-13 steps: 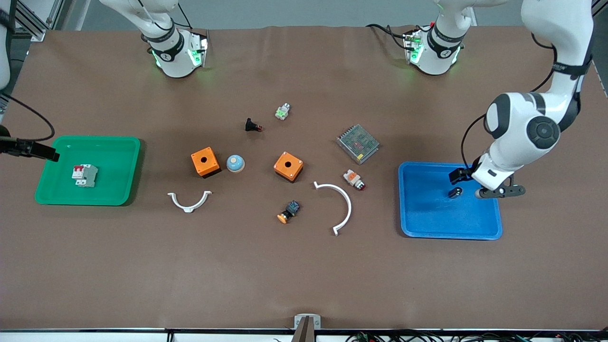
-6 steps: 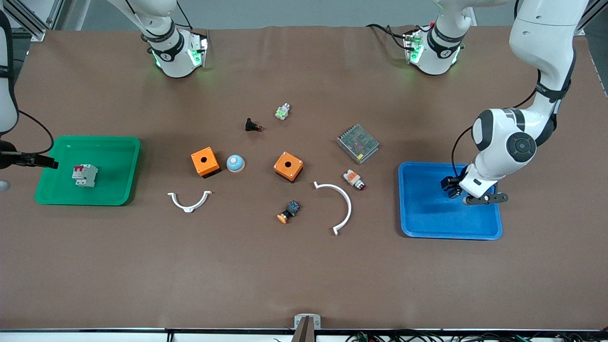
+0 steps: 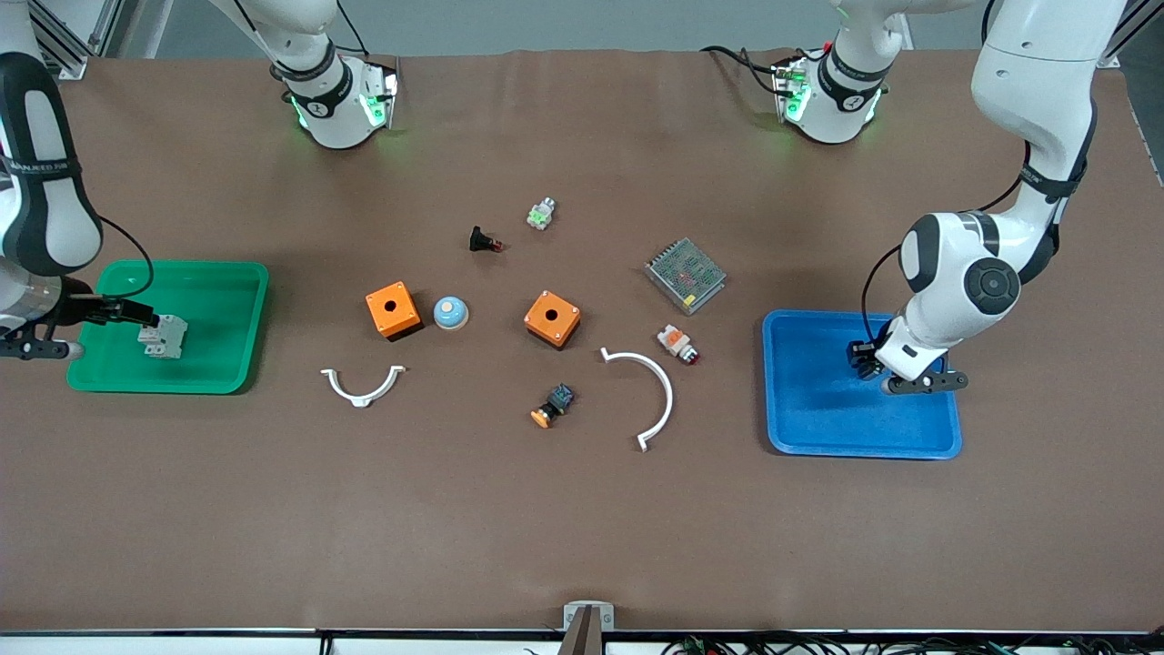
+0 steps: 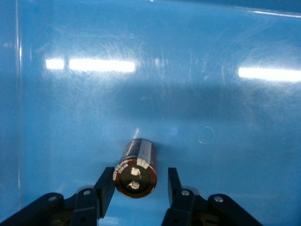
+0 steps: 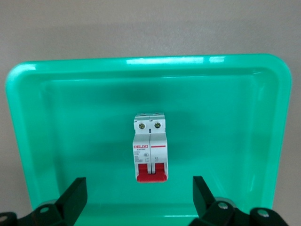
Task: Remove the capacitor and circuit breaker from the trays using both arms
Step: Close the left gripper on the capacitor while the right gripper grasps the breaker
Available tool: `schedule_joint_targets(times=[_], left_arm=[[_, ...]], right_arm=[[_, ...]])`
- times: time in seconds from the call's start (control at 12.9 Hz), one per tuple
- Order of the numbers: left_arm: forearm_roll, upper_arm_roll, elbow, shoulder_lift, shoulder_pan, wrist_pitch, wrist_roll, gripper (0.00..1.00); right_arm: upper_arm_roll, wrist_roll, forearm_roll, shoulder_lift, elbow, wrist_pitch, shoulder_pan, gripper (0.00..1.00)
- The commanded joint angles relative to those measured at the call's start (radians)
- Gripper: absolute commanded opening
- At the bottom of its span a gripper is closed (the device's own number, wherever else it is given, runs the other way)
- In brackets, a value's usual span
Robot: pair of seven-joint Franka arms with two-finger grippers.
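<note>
While the brown matte worktop point(image 3: 582, 509) carries two smooth plastic trays, the blue tray point(image 3: 818, 428) holds the capacitor point(image 4: 136, 167), a small dark cylinder lying on its side between the spread fingers of the left end effector point(image 4: 136, 190). On the green tray point(image 5: 56, 141) lies the breaker point(image 5: 150, 147), a white-grey block with a red switch, under the wide-open right end effector point(image 5: 138, 195).

Capacitor point(image 4: 136, 168) in blue tray point(image 3: 818, 428); breaker point(image 5: 150, 147) in green tray point(image 3: 209, 282).
</note>
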Motion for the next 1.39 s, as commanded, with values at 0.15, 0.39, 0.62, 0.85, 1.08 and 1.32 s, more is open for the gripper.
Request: schedule_joint_targets(times=[0.15, 0.39, 0.62, 0.85, 1.08, 1.32], left_arm=[[0.003, 0.001, 0.026, 0.019, 0.005, 0.011, 0.023, 0.40], [0.003, 0.001, 0.035, 0.022, 0.007, 0.011, 0.023, 0.39], [0.003, 0.001, 0.043, 0.028, 0.014, 0.011, 0.024, 0.32], [0.003, 0.001, 0.049, 0.033, 0.021, 0.010, 0.023, 0.20], [0.003, -0.001, 0.052, 0.021, 0.019, 0.003, 0.009, 0.01], [0.003, -0.004, 0.050, -0.053, 0.014, -0.044, 0.003, 0.00]], right_arm=[[0.018, -0.091, 0.028, 0.080, -0.007, 0.108, -0.042, 0.94], [0.018, -0.100, 0.028, 0.084, -0.016, 0.109, -0.044, 0.70], [0.018, -0.097, 0.046, 0.084, -0.017, 0.100, -0.041, 0.43], [0.018, -0.096, 0.054, 0.076, -0.013, 0.081, -0.035, 0.22], [0.020, -0.091, 0.054, 0.035, 0.017, 0.000, -0.030, 0.20], [0.020, -0.091, 0.044, -0.033, 0.173, -0.254, 0.011, 0.20]])
